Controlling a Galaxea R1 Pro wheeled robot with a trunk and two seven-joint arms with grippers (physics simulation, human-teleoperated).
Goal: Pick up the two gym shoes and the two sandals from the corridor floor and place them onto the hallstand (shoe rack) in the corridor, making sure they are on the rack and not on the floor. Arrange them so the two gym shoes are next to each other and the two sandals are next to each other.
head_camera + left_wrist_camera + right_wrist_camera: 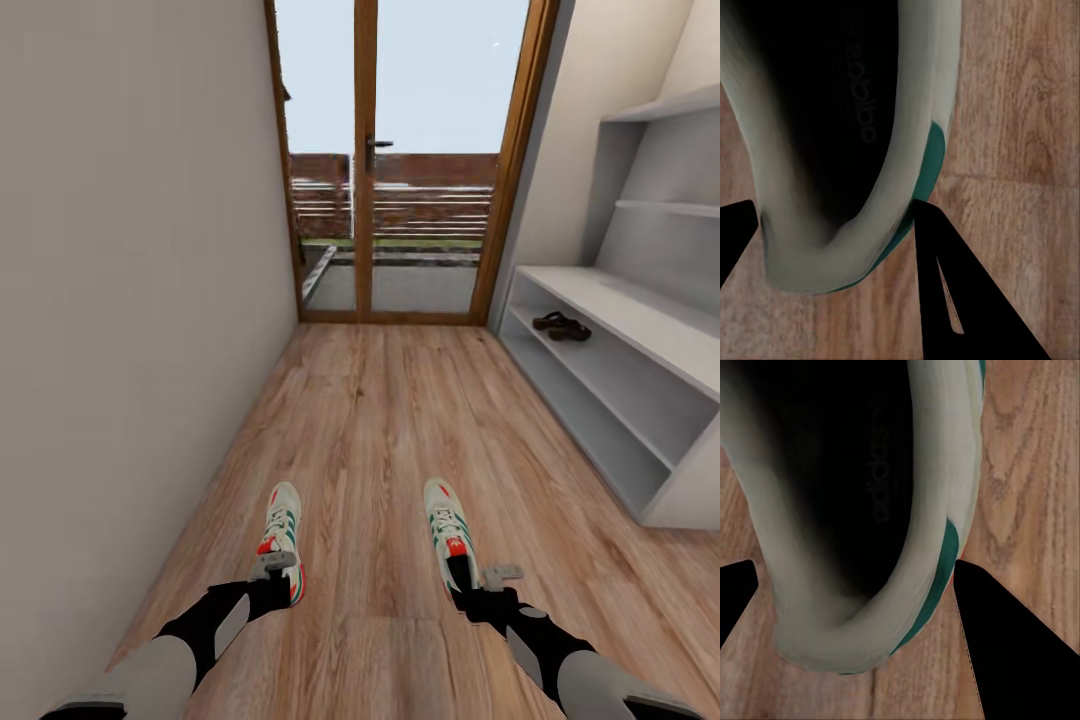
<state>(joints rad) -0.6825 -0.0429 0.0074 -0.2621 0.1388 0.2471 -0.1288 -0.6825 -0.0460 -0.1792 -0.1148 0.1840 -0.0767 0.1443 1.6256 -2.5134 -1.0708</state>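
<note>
The wood-plank floor point(390, 420) runs from the glass door toward the camera, between a plain wall and the white rack point(640, 330). Two shoes are held above it, well apart, toes toward the door: the left shoe point(281, 535) nearer the wall, the right shoe point(445, 528) nearer the rack. On the rack's middle shelf, at the end nearest the door, lie the dark sandals point(561, 325), close together.

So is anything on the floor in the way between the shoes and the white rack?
Nothing visible. Bare corridor floor lies between both gym shoes and the hallstand; sandals already occupy one shelf.
</note>
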